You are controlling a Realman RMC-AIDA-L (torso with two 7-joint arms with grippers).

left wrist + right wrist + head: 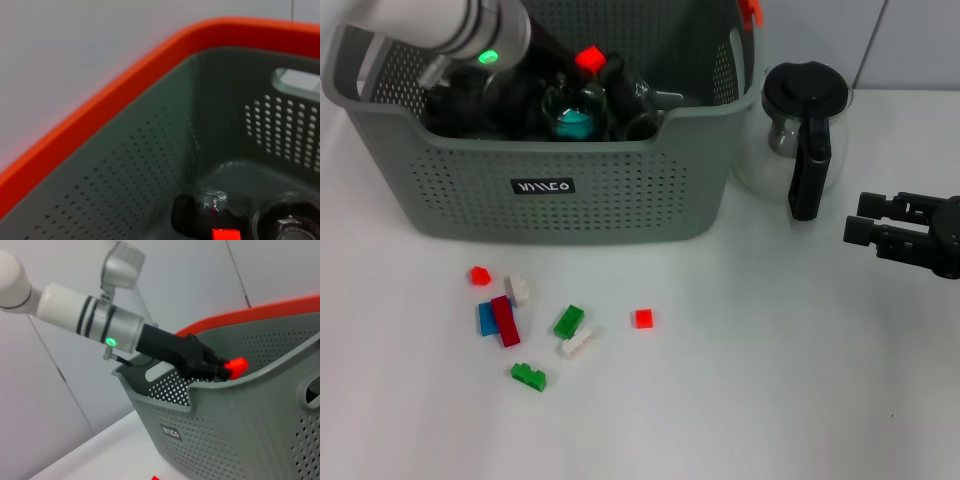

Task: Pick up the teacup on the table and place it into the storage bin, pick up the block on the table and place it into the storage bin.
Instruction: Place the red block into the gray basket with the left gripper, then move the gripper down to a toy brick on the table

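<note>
A: Logging the step. The left claw (582, 62) is hanging over the open top of the storage bin (620, 200), and it is clamped on a small red block (588, 57). The right wrist view is confirming this: the block (236, 366) is sitting at the fingertips, above the near rim and inside the bin's outline.

B: So the block leg is in hand, at the placing stage?

A: That is my reading. Glassware is lying in the bin under the claw; one piece there with a teal patch (576, 112) may be the teacup, but I cannot tell for certain. No teacup is standing on the table (770, 380).

B: Next move?

A: I judge it is calling for the fingers to part so the block drops in. The block is already inside the walls, so little travel is needed. The glass below is the thing to mind: a low, gentle release looks safer than a drop from height.

B: The other arm?

A: The right claw (855, 220) is parked above the table at the right, near the glass coffee pot (800, 130), fingers partly open and holding nothing.

B: Remaining stock?

A: Loose blocks (525, 320) in red, blue, green and white are lying on the table in front of the bin, well apart from both claws.
</note>
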